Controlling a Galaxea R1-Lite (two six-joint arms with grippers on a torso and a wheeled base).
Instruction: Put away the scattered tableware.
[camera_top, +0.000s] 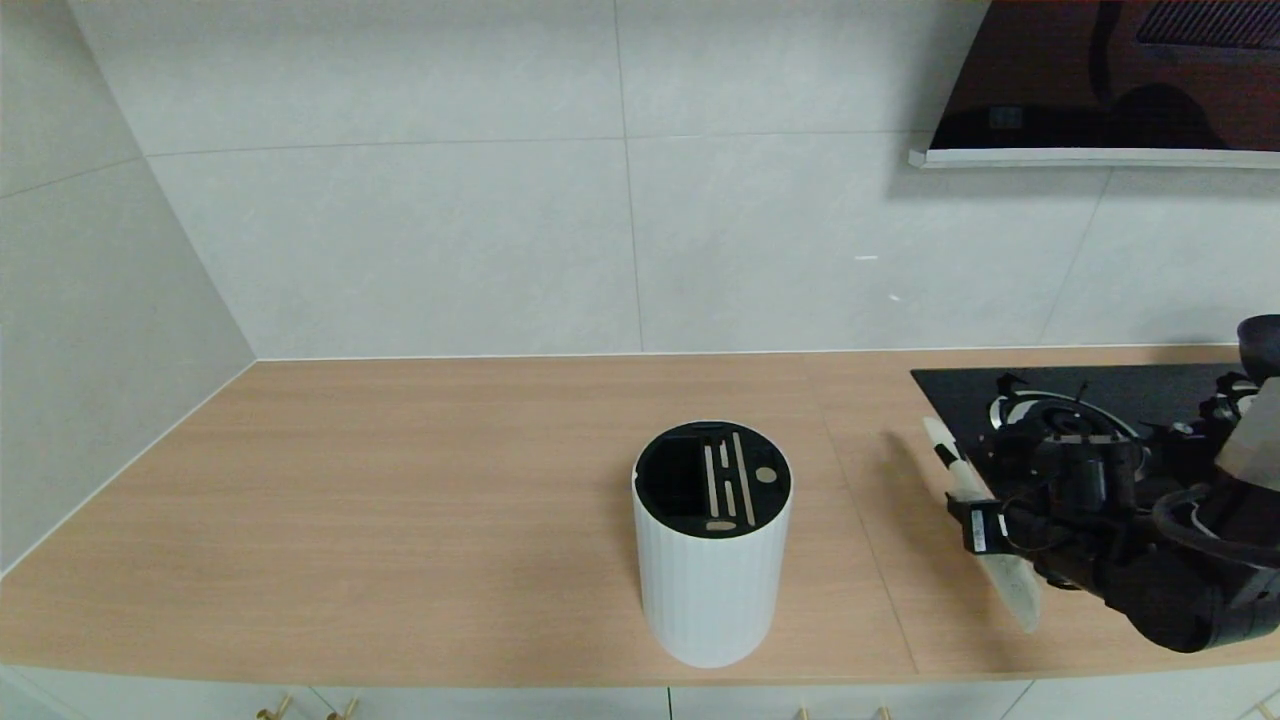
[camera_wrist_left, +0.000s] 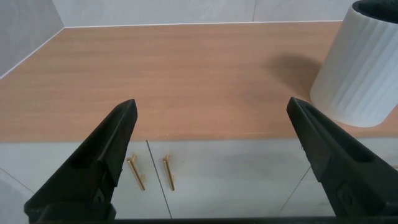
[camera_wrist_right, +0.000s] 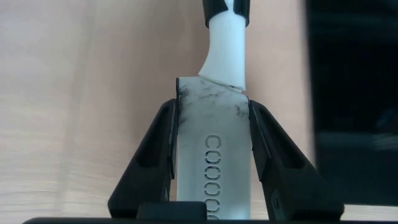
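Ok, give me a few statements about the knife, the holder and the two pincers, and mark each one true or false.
1. The white ribbed holder stands upright on the wooden counter. True.
2. The knife already sits in one of the holder's slots. False: it is off to the holder's right, beside the cooktop, with its blade between the right pincer's fingers.
3. The left pincer is open, with nothing between its fingers. True.
4. The knife has a red handle. False: the handle is white with a black band.
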